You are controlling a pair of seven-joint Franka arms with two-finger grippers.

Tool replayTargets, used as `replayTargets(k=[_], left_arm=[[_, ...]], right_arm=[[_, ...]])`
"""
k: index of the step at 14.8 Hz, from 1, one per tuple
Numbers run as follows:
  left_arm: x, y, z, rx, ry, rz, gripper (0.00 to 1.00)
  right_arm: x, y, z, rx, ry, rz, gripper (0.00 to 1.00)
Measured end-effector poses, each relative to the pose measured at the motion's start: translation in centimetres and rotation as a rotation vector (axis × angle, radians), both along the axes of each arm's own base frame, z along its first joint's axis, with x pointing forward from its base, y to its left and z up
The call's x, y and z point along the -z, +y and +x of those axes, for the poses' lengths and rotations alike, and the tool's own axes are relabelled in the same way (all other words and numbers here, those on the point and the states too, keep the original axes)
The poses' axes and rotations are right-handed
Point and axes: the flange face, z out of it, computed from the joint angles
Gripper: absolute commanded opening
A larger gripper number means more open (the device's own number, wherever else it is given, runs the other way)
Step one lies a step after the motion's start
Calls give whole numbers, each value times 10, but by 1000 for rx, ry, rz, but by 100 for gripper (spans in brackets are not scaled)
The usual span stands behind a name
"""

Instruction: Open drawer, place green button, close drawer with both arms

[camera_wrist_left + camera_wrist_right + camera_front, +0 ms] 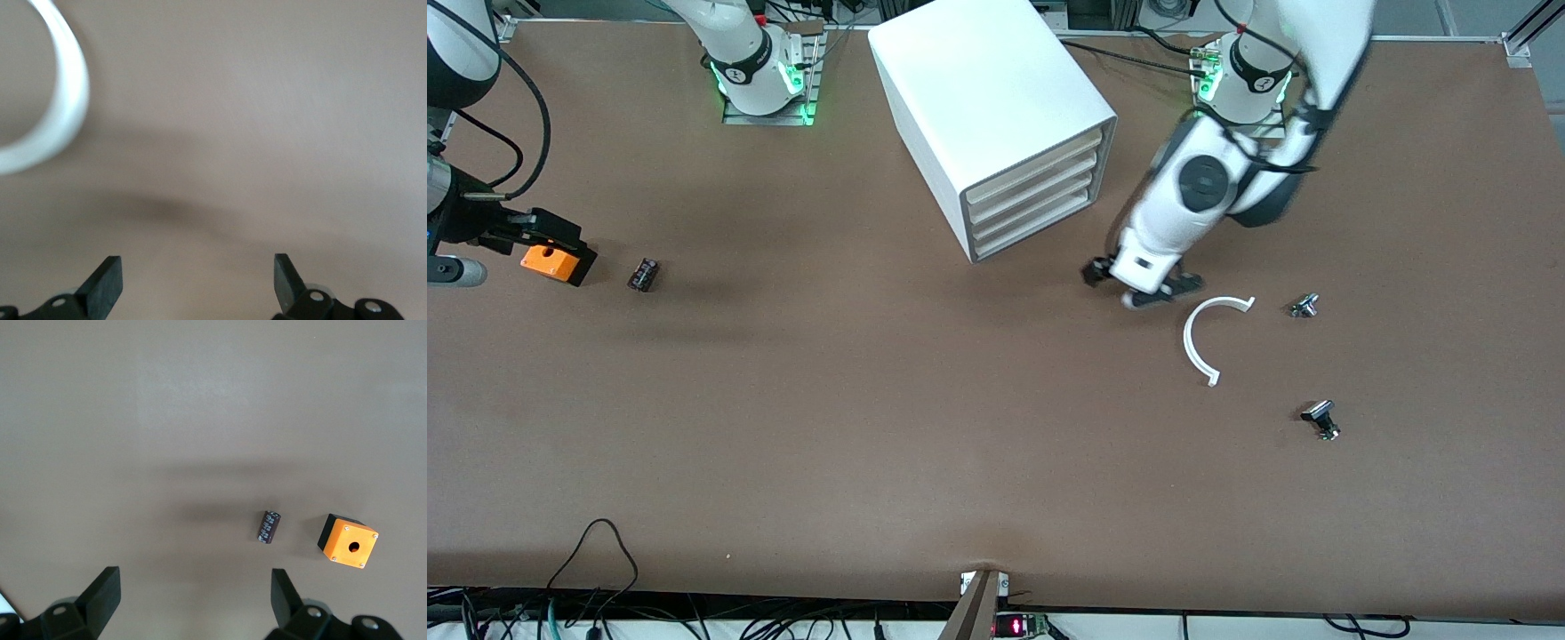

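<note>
**Drawer shut as left arm moves away from the cabinet**

All four tray fronts of the boxy white cabinet [996,98] sit flush, so the opening step looks barely begun. The left gripper [1143,286] hangs low over the matte brown table [871,400], fingers spread and empty, between the cabinet and a thin white plastic arc [1199,340]. The next move probably carries the left arm farther to the right, with the drawers still shut. What appears to be a metal fitting, tiny and glinting, lies beside the arc toward the left arm's end; a darker small part [1320,420] lies nearer the camera. The right gripper [551,238] waits, fingers apart, by an orange box [547,261] and a small black component [643,274].
</note>
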Motion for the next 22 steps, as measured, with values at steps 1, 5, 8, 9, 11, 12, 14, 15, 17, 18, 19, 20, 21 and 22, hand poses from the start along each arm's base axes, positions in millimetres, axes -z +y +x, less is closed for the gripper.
replayTargets(k=[1,5,8,9,11,12,14,15,17,18,19,20,21,22], left_arm=[[-15,28,14,43,-21,4,100],[-106,119,40,227,-41,39,100],[-186,166,27,268,10,53,100],[-212,176,23,266,19,62,100],[-248,189,21,259,11,99,100],[-257,195,22,250,4,105,100],[-266,210,25,224,-9,109,100],[-268,216,25,212,-11,109,100],[-270,225,26,196,-14,110,100],[-272,226,27,193,-17,110,100],[-273,228,27,191,-19,110,100],[-274,228,28,191,-20,109,100],[-274,227,30,193,-16,108,100],[-272,226,31,195,-12,106,100]], right_arm=[[0,1,0,-1,-2,0,100],[0,2,0,-4,-2,0,100],[0,2,0,-3,-2,0,100],[0,2,0,-3,-2,0,100],[0,1,0,-1,-1,0,100],[0,0,0,-1,-1,0,100],[0,1,0,-1,-1,0,100],[0,1,0,-1,-1,0,100],[0,2,0,-3,-1,0,100],[0,2,0,-3,-1,0,100],[0,2,0,-3,-1,0,100],[0,2,0,-3,-1,0,100],[0,2,0,-3,-1,0,100],[0,2,0,-3,-1,0,100]])
